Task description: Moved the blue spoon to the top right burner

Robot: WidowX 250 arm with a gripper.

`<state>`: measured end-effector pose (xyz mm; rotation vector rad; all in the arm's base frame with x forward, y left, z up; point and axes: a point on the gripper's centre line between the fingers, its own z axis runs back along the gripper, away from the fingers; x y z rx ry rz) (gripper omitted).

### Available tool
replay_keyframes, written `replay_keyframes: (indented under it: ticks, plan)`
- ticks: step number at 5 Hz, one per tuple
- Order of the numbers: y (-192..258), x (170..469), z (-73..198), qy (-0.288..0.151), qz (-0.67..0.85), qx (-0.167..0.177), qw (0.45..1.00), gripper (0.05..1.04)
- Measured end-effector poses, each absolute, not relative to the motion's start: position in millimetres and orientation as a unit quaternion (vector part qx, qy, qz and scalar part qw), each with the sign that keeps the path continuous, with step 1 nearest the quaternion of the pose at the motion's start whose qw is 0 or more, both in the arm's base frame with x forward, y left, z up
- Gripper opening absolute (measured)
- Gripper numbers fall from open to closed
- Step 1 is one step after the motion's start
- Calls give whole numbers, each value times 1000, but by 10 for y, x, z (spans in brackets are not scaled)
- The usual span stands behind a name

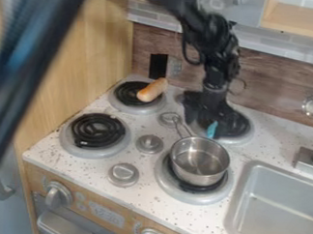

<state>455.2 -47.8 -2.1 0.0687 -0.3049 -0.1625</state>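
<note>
The black gripper [206,110] hangs low over the top right burner [239,139], covering much of its left part. A small piece of the blue spoon [212,129] shows just below the gripper, at the burner's front edge and close to the pot's rim. The rest of the spoon is hidden, and I cannot tell whether it is held or lies on the burner.
A metal pot [199,161] stands on the front right burner, its handle pointing up and left. A sausage-like toy [152,90] lies on the back left burner. The front left burner [96,131] is bare. A sink [278,205] lies at the right.
</note>
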Motion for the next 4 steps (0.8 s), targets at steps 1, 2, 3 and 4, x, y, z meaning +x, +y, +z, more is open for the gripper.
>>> replay_keyframes:
  ticks: [1, 2, 3, 4]
  plan:
    - [-458, 4313, 118, -179, -86, 30, 980, 999]
    - [-461, 4156, 164, -162, -86, 21, 983, 999]
    - [-440, 3943, 197, -120, -83, 19, 989, 999]
    - [-405, 3860, 206, -94, -75, 16, 993, 999]
